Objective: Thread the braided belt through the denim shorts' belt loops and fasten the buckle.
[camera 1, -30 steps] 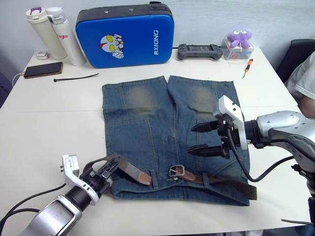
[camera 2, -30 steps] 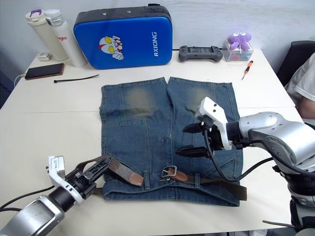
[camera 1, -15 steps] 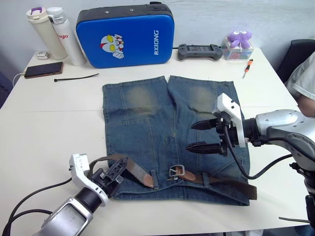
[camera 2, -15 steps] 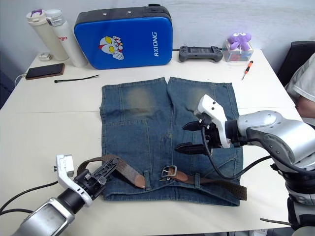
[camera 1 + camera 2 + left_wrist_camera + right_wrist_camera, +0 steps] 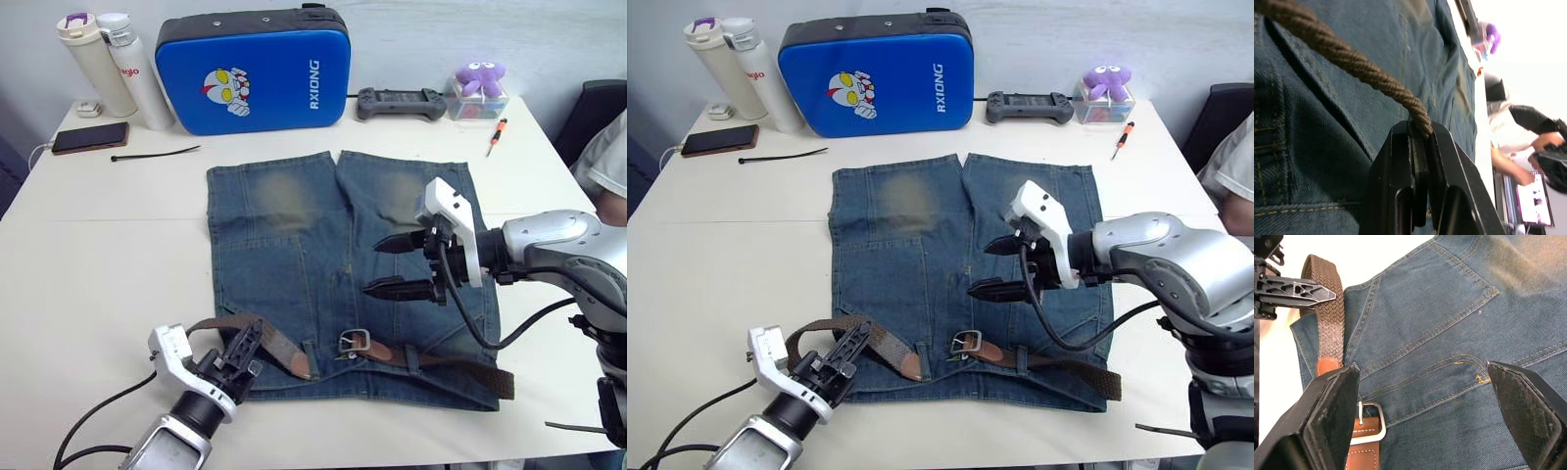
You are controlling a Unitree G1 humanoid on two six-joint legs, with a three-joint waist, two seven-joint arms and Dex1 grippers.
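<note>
The denim shorts [image 5: 338,264] lie flat in the middle of the frame, waistband toward the lower edge, with the braided belt [image 5: 456,360] running along that waistband through the belt loops [image 5: 409,357] at lower right. Its buckle [image 5: 353,342] sits at lower centre, and the tan-tipped free end [image 5: 299,364] stops just short of it. Over the last second the left gripper [image 5: 238,355], at lower left and clamped on the belt's loose bend, has carried that bend inward from the table edge toward the shorts, so the slack loop now stands over the waistband corner. The right gripper [image 5: 397,264], fingers apart, has drifted slightly toward the upper left while hovering over the right leg. Judging from this, the threading looks largely done and the tip is being brought up for the buckle; fastening is not yet begun.
</note>
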